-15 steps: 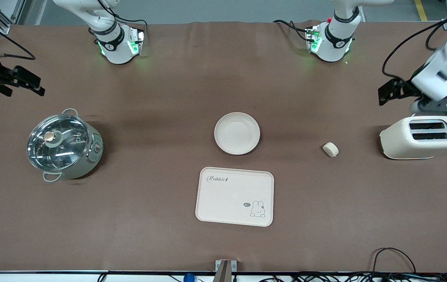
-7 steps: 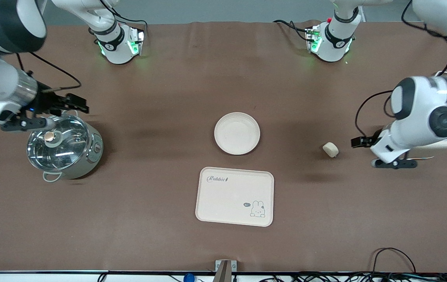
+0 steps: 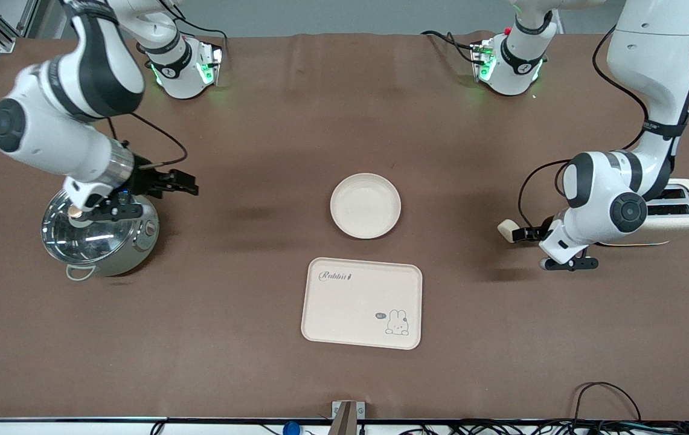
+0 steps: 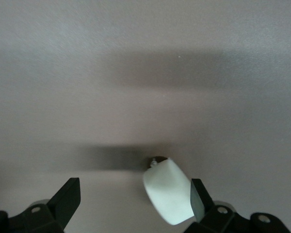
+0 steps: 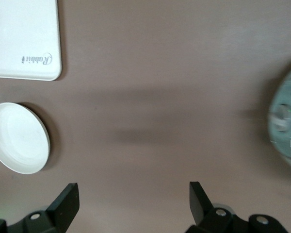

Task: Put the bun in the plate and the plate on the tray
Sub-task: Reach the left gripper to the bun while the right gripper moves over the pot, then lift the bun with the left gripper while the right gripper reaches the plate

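The bun (image 3: 506, 230), a small pale cream lump, lies on the brown table toward the left arm's end. My left gripper (image 3: 523, 235) is low beside it and open. In the left wrist view the bun (image 4: 167, 191) sits between the fingers, close against one fingertip (image 4: 198, 198). The round cream plate (image 3: 365, 205) is empty at the table's middle. The cream Rabbit tray (image 3: 362, 303) lies nearer the front camera than the plate. My right gripper (image 3: 182, 183) is open and empty beside the pot. The right wrist view shows the plate (image 5: 18, 138) and the tray (image 5: 24, 39).
A steel pot with a glass lid (image 3: 98, 232) stands toward the right arm's end, partly under the right arm; it also shows in the right wrist view (image 5: 288, 121). A cream toaster (image 3: 685, 208) stands at the left arm's end, partly hidden by the left arm.
Both arms have swung in from the table's ends. The left gripper has come down to the bun. The right gripper has passed over the pot toward the middle.
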Robot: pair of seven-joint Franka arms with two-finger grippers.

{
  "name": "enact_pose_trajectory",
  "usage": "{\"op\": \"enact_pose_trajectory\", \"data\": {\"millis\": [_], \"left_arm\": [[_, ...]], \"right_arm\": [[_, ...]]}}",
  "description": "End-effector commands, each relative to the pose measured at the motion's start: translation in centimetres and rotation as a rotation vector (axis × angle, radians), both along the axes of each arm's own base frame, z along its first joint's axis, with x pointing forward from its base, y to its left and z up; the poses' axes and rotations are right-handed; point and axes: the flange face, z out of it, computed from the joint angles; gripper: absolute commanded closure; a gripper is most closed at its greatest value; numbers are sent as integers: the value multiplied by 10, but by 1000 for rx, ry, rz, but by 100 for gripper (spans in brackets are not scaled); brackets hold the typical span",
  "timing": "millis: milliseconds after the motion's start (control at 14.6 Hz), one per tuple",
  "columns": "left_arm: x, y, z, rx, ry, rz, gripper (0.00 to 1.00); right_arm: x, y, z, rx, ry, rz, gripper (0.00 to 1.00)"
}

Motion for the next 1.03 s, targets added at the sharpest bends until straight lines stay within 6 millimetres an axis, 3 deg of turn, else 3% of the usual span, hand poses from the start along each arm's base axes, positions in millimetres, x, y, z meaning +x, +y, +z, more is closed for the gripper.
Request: {"op": "enact_pose_trajectory", "data": {"millis": [0, 342, 410, 752, 957], "left_arm": [[-3, -7, 1, -44, -6, 29, 0], [-18, -7, -17, -69, -11, 70, 3], [-20, -8, -19, -68, -16, 69, 7], [-22, -16, -19, -75, -12, 58, 55], [-22, -19, -17, -79, -15, 52, 78]], "right_arm": [[-12, 38, -37, 15, 12, -73, 0], [-33, 144, -94, -15, -30, -175, 0], [-38, 161, -106, -16, -44, -190, 0], [-68, 231, -168, -12, -109, -245, 0], [-71, 265, -199, -3, -138, -227, 0]]}}
